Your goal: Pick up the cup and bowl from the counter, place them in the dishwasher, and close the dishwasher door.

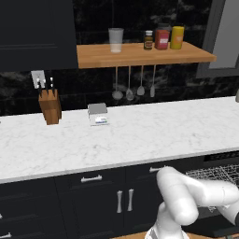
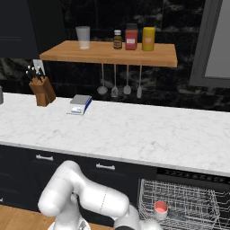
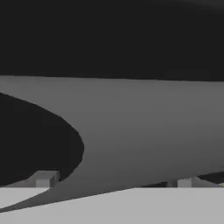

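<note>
At the far left of the worktop (image 1: 140,135) stands a wooden knife block (image 1: 50,106), close to the dark back wall. Just to its right lies a small grey-topped box (image 1: 98,114), flat on the white marble. Above these, a wooden shelf (image 1: 140,55) carries a clear glass tumbler (image 1: 115,40), then a small brown jar (image 1: 148,40), a red canister (image 1: 162,38) and a yellow canister (image 1: 177,37), all upright in a row. Four metal utensils (image 1: 134,88) hang beneath the shelf. Dark cabinets (image 1: 93,196) with silver handles run under the worktop.

Further right, the dishwasher (image 2: 193,177) stands open with its wire rack (image 2: 188,204) pulled out. The cup (image 2: 161,208) sits upright in the rack, near its left side, white with a red inside. The white arm (image 2: 85,195) bends low in front of the cabinets, reaching toward the rack's lower left corner.

In the hand view, the gripper (image 3: 113,180) shows only two small grey finger tips (image 3: 43,178) against a broad grey surface too close to identify; I cannot tell whether it is released or clenched.
</note>
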Tool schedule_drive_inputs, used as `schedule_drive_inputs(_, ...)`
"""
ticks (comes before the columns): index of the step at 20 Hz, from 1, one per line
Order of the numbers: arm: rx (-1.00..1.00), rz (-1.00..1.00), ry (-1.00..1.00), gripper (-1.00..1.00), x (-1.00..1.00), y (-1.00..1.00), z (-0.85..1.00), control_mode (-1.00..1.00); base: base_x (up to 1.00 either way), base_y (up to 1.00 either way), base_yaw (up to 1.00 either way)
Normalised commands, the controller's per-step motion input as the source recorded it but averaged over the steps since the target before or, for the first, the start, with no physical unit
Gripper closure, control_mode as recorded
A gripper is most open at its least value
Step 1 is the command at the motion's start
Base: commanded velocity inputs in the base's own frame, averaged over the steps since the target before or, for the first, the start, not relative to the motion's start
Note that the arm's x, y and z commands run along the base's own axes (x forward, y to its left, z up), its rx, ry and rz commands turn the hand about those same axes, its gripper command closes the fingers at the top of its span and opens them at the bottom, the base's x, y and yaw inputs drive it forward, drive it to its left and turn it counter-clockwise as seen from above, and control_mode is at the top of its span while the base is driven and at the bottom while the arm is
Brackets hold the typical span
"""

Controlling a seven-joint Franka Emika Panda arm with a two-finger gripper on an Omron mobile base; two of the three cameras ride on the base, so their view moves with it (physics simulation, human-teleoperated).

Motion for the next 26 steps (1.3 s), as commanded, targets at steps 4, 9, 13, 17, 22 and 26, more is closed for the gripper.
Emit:
schedule_drive_inputs(4,0.08,0.07,-0.51,-1.0,0.66,0.0,0.0,-1.0,0.0,0.0,0.0)
schedule_drive_inputs(9,0.08,0.05,-0.54,-1.0,0.95,-0.06,0.0,-1.0,0.0,0.0,0.0)
schedule_drive_inputs(13,0.07,0.1,-0.51,-1.0,1.0,-0.29,0.03,-1.0,0.0,0.0,0.0)
schedule_drive_inputs(17,0.04,0.15,-0.42,-1.0,1.0,-0.34,0.0,-1.0,0.0,0.0,0.0)
schedule_drive_inputs(22,0.04,0.21,-0.28,-1.0,1.0,-0.43,0.0,-1.0,0.0,0.0,0.0)
schedule_drive_inputs(26,0.06,0.27,-0.14,-1.0,1.0,-0.6,0.0,-1.0,0.0,0.0,0.0)
